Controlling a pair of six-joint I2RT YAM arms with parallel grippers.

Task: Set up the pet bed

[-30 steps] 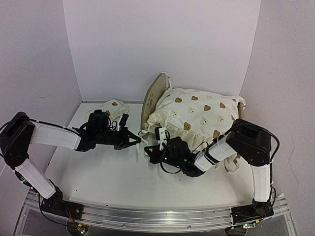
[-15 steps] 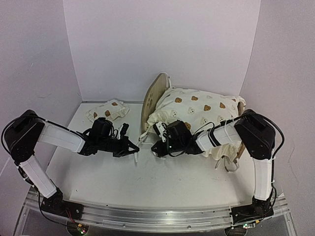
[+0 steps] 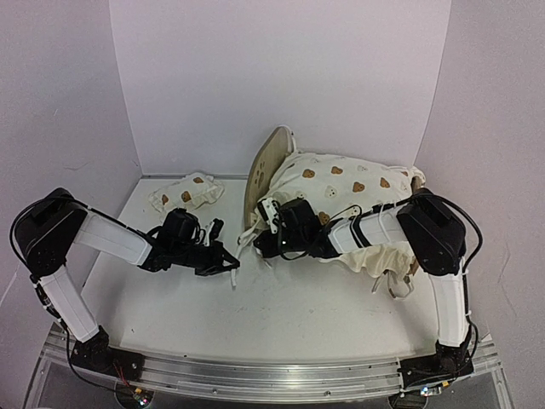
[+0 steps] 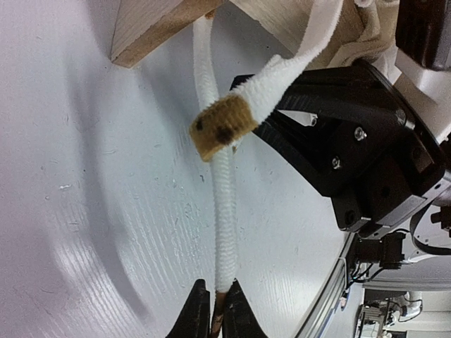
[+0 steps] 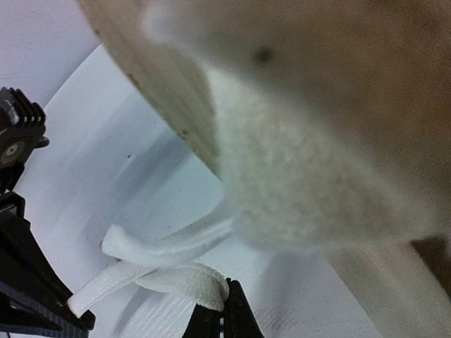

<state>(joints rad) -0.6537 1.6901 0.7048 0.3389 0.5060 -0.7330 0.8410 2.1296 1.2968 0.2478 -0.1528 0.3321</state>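
Observation:
The pet bed stands at the back, its plywood headboard upright on the left. The bear-print cushion lies heaped on it. My left gripper sits low on the table just left of the bed's front corner. In the left wrist view it is starting to open around a white cushion tie. My right gripper is close by at the same corner. In the right wrist view it is shut on a second white tie, under the headboard's edge.
The small bear-print pillow lies at the back left by the wall. White walls close in the table on three sides. A wooden bed leg stands just beyond the tie, and the right gripper's black body is right beside the left one.
The right gripper has moved slightly farther back at the bed's head corner. The left gripper shifted slightly nearer, keeping its tie.

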